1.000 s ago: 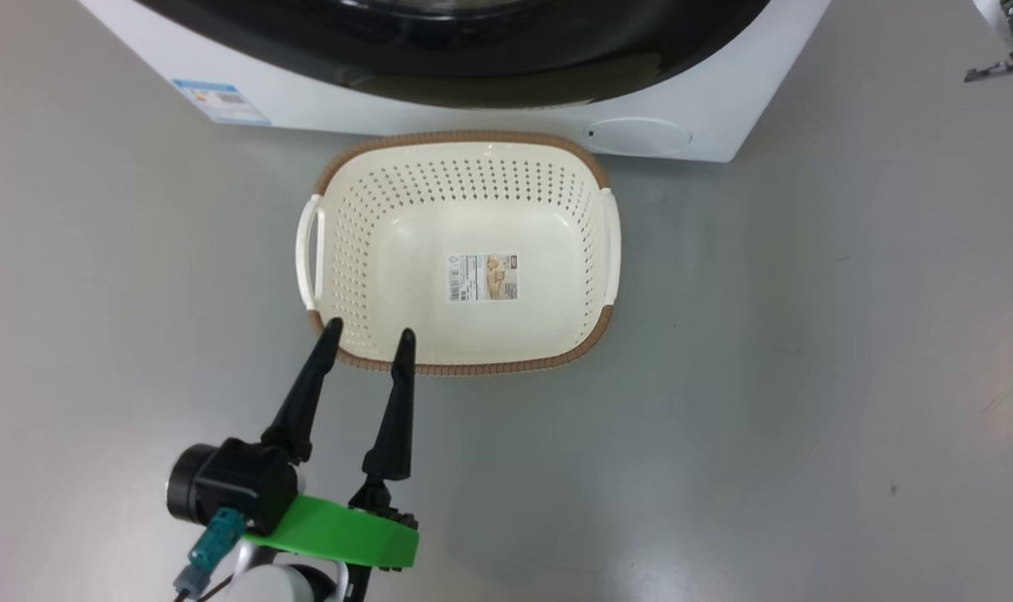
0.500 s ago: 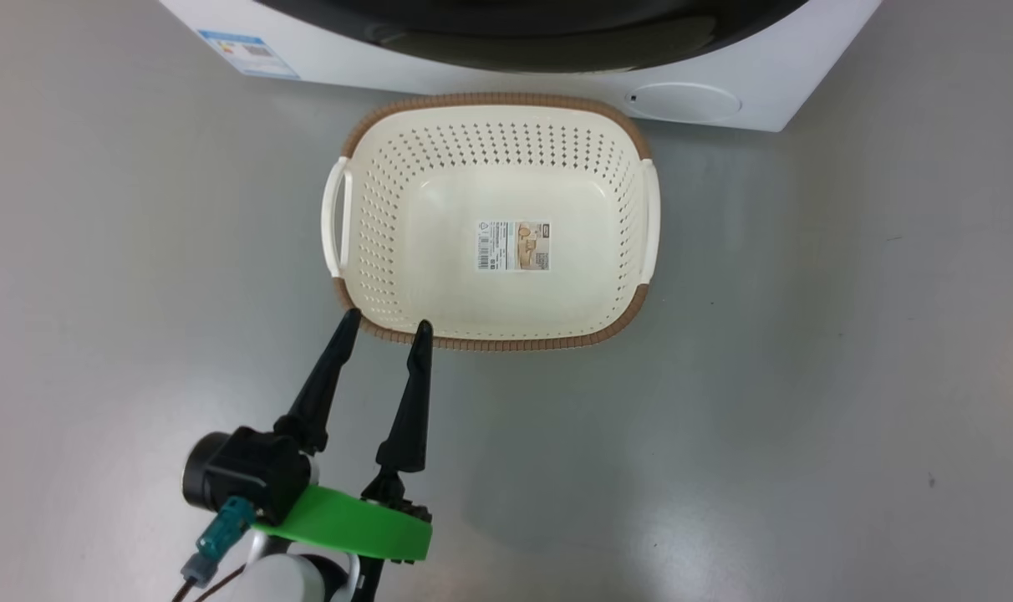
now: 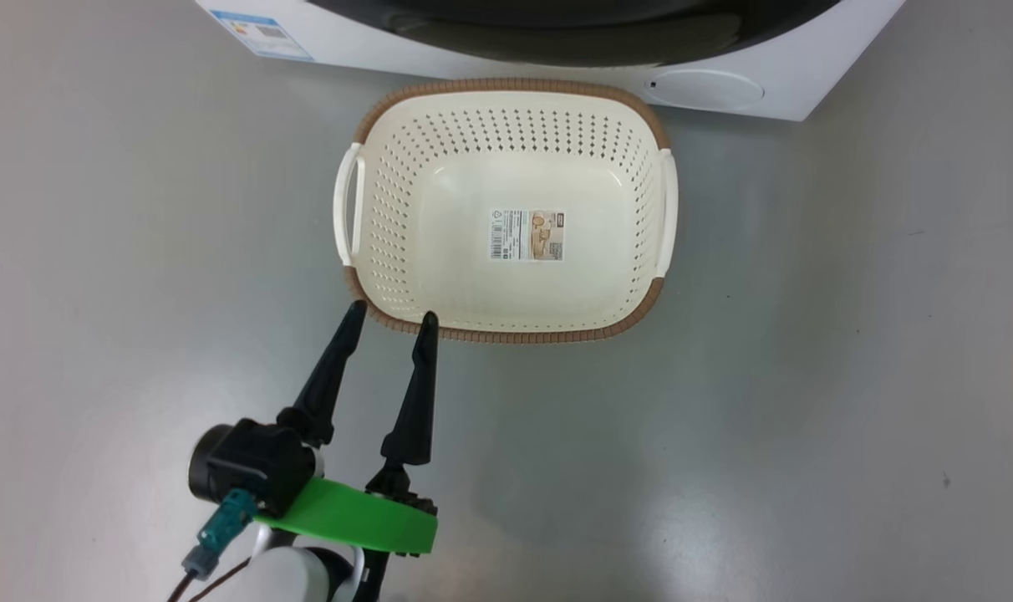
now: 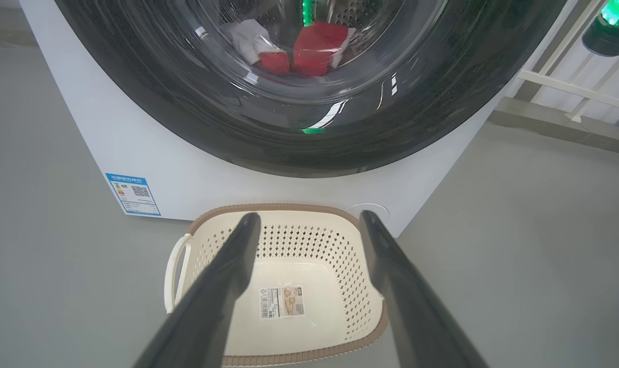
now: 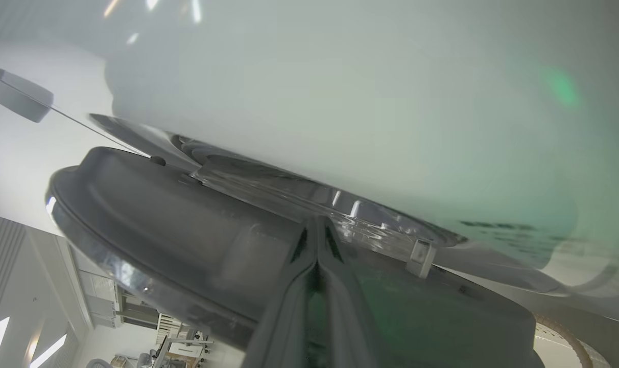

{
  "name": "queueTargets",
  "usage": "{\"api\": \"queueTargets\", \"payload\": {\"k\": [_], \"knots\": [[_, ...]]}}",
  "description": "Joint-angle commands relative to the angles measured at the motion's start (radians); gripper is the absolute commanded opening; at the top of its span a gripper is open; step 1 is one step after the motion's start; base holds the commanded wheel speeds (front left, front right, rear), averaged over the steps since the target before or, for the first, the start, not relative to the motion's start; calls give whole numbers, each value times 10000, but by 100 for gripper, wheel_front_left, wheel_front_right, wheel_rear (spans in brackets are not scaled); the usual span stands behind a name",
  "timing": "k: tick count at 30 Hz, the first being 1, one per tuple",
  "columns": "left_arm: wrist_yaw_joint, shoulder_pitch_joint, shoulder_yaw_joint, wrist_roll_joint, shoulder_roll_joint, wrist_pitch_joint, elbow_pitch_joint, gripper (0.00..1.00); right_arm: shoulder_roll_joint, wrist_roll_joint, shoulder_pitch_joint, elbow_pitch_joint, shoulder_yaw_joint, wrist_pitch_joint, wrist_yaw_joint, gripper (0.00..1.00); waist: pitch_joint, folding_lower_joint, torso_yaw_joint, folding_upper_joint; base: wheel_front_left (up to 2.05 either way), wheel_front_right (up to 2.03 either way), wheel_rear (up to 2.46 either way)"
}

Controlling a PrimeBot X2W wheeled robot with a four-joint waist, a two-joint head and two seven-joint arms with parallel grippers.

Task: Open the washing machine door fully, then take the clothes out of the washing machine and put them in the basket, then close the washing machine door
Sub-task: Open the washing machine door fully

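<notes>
The cream basket (image 3: 506, 134) with a brown rim sits on the floor with nothing in it, its far edge close to the white washing machine (image 3: 364, 50). My left gripper (image 3: 392, 316) is open, fingertips just short of the basket's near-left corner. In the left wrist view the same gripper (image 4: 309, 217) points over the basket (image 4: 309, 240) at the black-rimmed door (image 4: 309, 148). Red and white clothes (image 4: 317, 48) show through its glass. My right gripper (image 5: 317, 225) is shut, its tip against the door's dark edge (image 5: 187, 230) below the white front (image 5: 340, 102).
Smooth grey floor (image 3: 807, 376) surrounds the basket. A blue label (image 3: 260, 33) and a round white cap (image 3: 703, 88) sit low on the machine. In the left wrist view a white railing (image 4: 570, 82) stands to the machine's right.
The head camera has moved, so the basket and machine sit further right and higher in the picture. The left gripper stays open near the basket's near-left corner.
</notes>
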Motion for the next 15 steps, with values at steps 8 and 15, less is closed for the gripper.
{"api": "queueTargets", "payload": {"k": [8, 15], "knots": [[28, 40, 399, 30, 147, -120, -158, 100, 516, -219, 1045, -910, -68, 472, 44, 0, -418, 0, -210, 0, 0, 0, 0], [-21, 188, 481, 88, 147, -120, -79, 100, 845, -410, 2011, -1478, -96, 738, 44, 0, -796, 0, -365, 0, 0, 0, 0]]}}
